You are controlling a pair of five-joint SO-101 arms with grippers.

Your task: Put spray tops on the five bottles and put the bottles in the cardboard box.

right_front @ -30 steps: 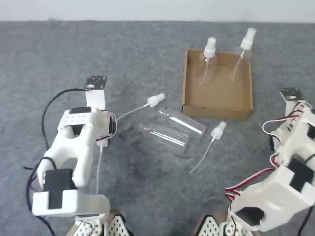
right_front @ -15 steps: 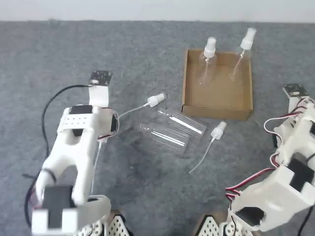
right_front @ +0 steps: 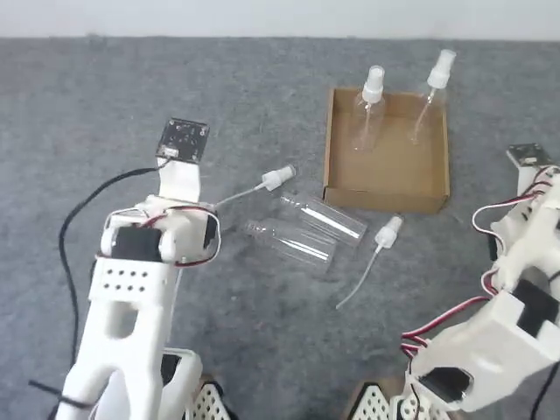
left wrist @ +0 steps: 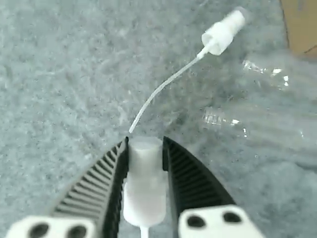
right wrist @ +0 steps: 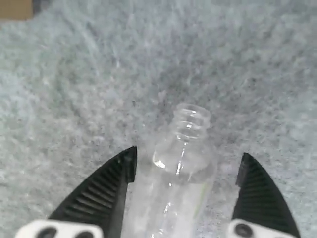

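Already two of the bottles stand upright along the far side of the cardboard box (right_front: 385, 199): the first capped bottle (right_front: 367, 122) and the second capped bottle (right_front: 422, 118), each with a white spray top on its neck. On the grey carpet (right_front: 105, 96) just in front of the box, two capless bottles lie side by side, the farther lying bottle (right_front: 325, 219) and the nearer lying bottle (right_front: 290, 242). One loose spray top (right_front: 278, 178) rests near their necks, its thin tube trailing toward the left arm (right_front: 131, 289). A second loose spray top (right_front: 388, 233) lies close to the box's front wall. The left gripper (left wrist: 144, 144) pinches a third spray top (left wrist: 143, 191) between its fingers, above the carpet near the first loose top's tube. The right gripper (right wrist: 188, 154) has its fingers spread wide on either side of an open-necked bottle (right wrist: 192, 121), with carpet showing between the bottle's shoulder and one fingertip. Whether they touch it lower down I cannot tell. Over the last second the left arm has risen and stretched forward toward the lying bottles, and now covers part of the dangling tube seen beneath it before. The right arm (right_front: 516, 297) has drifted slightly toward the table's edge. The box, its two bottles and the loose pieces lie as they did.
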